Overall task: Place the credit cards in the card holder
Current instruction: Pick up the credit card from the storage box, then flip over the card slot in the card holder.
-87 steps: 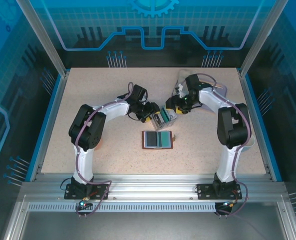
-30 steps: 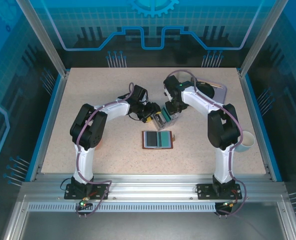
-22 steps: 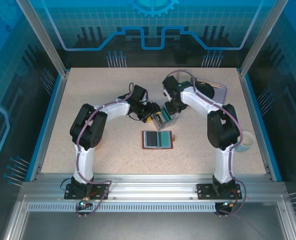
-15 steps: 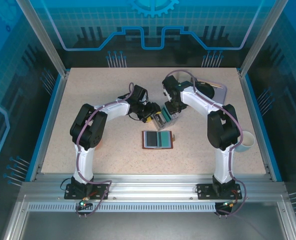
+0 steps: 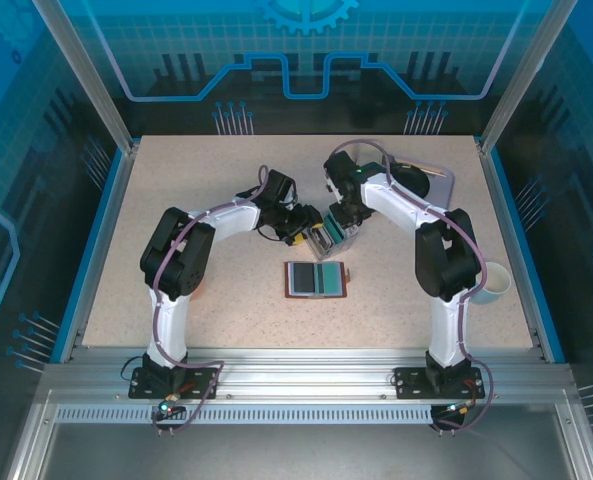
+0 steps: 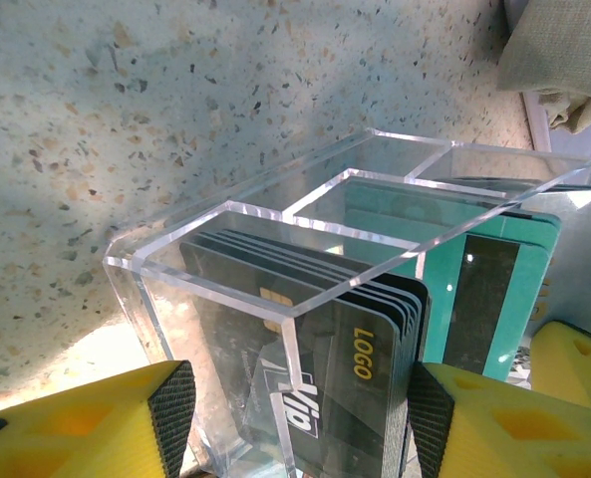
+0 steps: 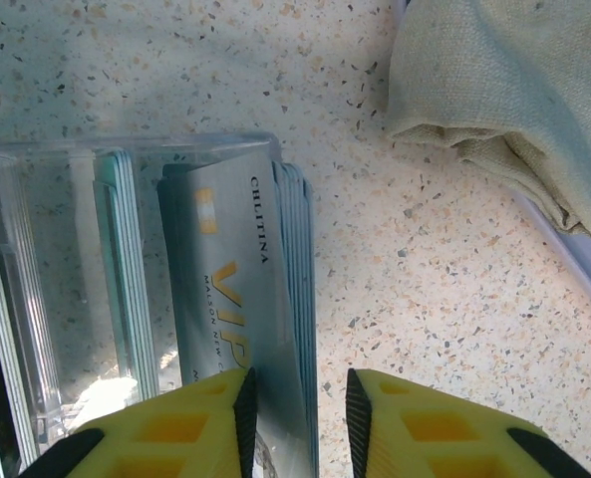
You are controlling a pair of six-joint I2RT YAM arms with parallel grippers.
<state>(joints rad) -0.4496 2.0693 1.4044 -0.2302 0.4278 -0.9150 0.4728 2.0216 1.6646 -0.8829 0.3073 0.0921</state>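
Note:
The card holder [image 5: 317, 279], a brown wallet, lies open and flat at the table's centre, showing its teal-grey pockets. Just behind it stands a clear acrylic rack [image 5: 326, 238] filled with upright credit cards. My left gripper [image 6: 300, 398] is clamped across the rack's [image 6: 275, 214] end compartment, which holds black cards [image 6: 355, 339]; teal cards [image 6: 474, 269] stand behind them. My right gripper [image 7: 297, 383] points down over the pale grey cards [image 7: 240, 289] at the other end. Its left pad touches the stack. A gap remains at its right pad.
A crumpled pale cloth [image 7: 494, 100] lies in a grey-rimmed tray [image 5: 441, 180] behind and right of the rack. A white cup [image 5: 493, 283] stands near the table's right edge. Both arms meet over the rack, behind the wallet.
The right arm shifted slightly over the rack and turned its gripper. In the last second its jaws narrowed around the grey stack. The left arm stayed still.

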